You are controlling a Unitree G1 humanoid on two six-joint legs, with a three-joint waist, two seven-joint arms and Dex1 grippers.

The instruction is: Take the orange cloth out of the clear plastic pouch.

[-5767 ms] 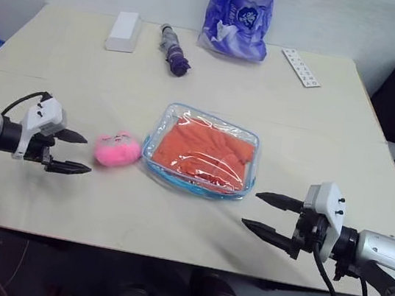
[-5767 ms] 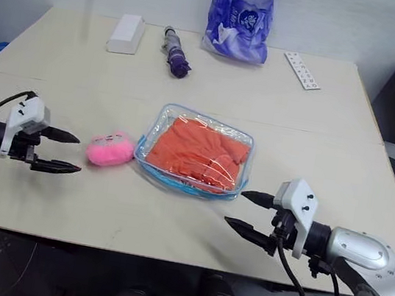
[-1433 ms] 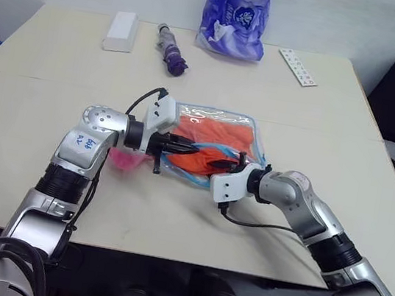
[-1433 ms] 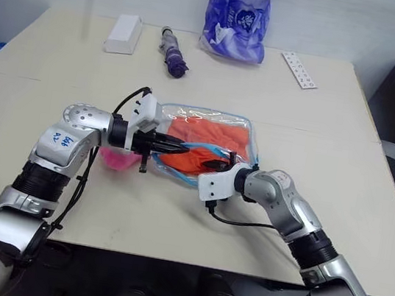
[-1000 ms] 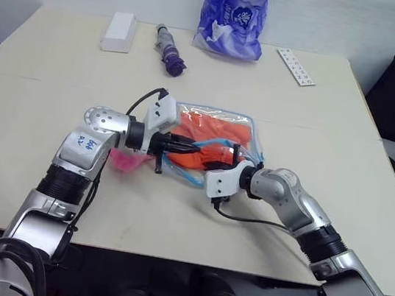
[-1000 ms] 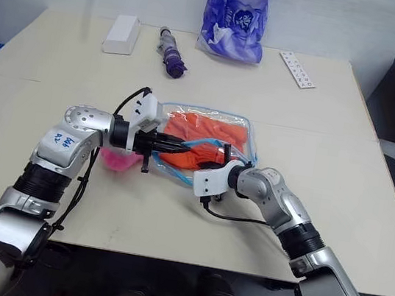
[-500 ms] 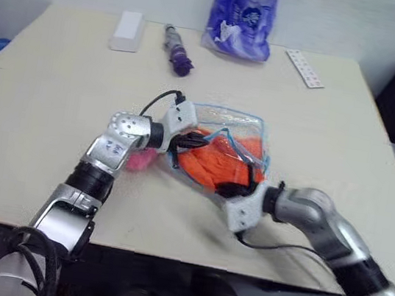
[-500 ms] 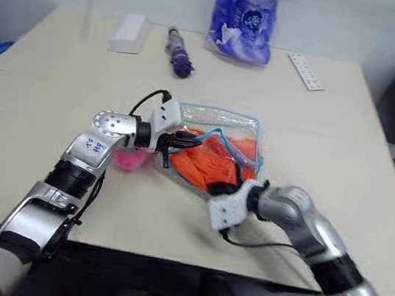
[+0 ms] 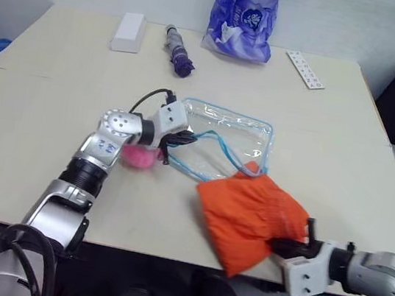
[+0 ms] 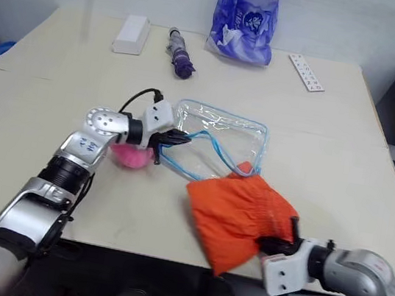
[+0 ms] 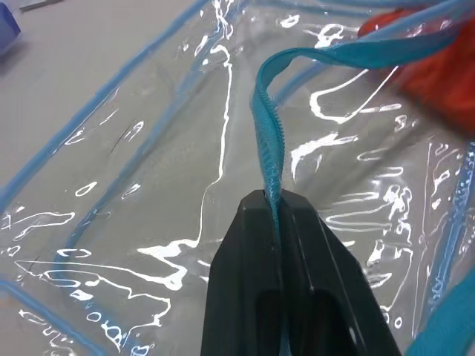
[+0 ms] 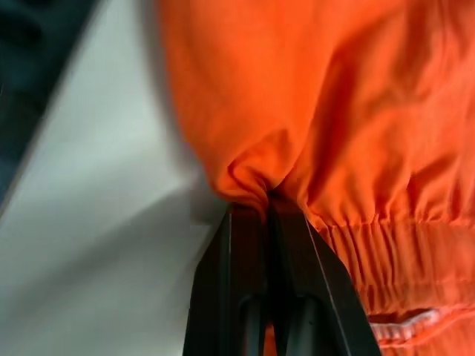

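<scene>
Gripping the blue zipper strip [image 11: 269, 141] of the clear plastic pouch [image 9: 222, 140], your left gripper [image 11: 272, 199] is clenched on it; that wrist view shows the strip pinched between the fingertips, which the head views leave too small to read. Your right gripper [image 12: 266, 204] is clamped on a gathered fold of the orange cloth [image 9: 250, 217], out of the pouch, near the table's [image 9: 52, 126] front edge.

pink plush charm [image 9: 139, 156] half behind left arm
</scene>
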